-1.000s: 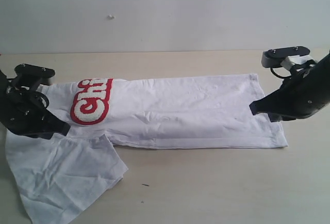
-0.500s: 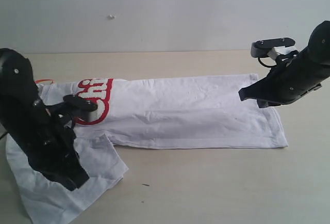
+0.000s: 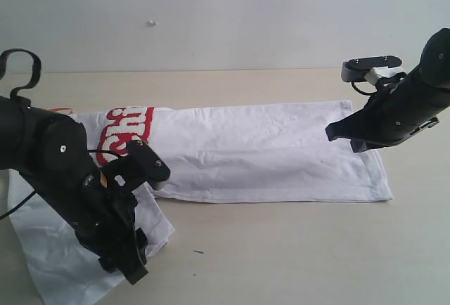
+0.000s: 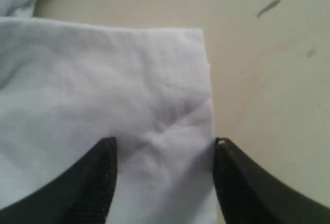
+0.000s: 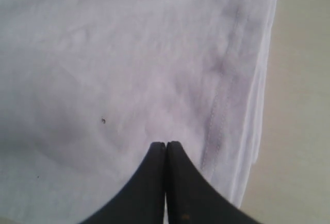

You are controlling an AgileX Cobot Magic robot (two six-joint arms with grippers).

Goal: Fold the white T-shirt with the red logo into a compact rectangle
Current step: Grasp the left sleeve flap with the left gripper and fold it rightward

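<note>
The white T-shirt (image 3: 253, 150) lies on the table (image 3: 295, 249), folded into a long strip that runs from left to right. Its red logo (image 3: 130, 124) sits at the left end, partly hidden behind my left arm. The hem (image 3: 382, 178) is at the right end. One sleeve (image 3: 42, 249) spreads out flat toward the near left corner.

My left gripper (image 4: 165, 146) hangs over that sleeve with its jaws spread. The sleeve's edge, next to a corner of the cloth, lies between my two fingertips (image 4: 105, 157). Bare table shows just beside it. I cannot tell whether the tips press on the fabric.

My right gripper (image 5: 166, 149) is at the right end of the shirt, just inside the stitched hem. Its jaws are pressed together with nothing pinched between them. From the exterior view it looks raised a little above the cloth.
</note>
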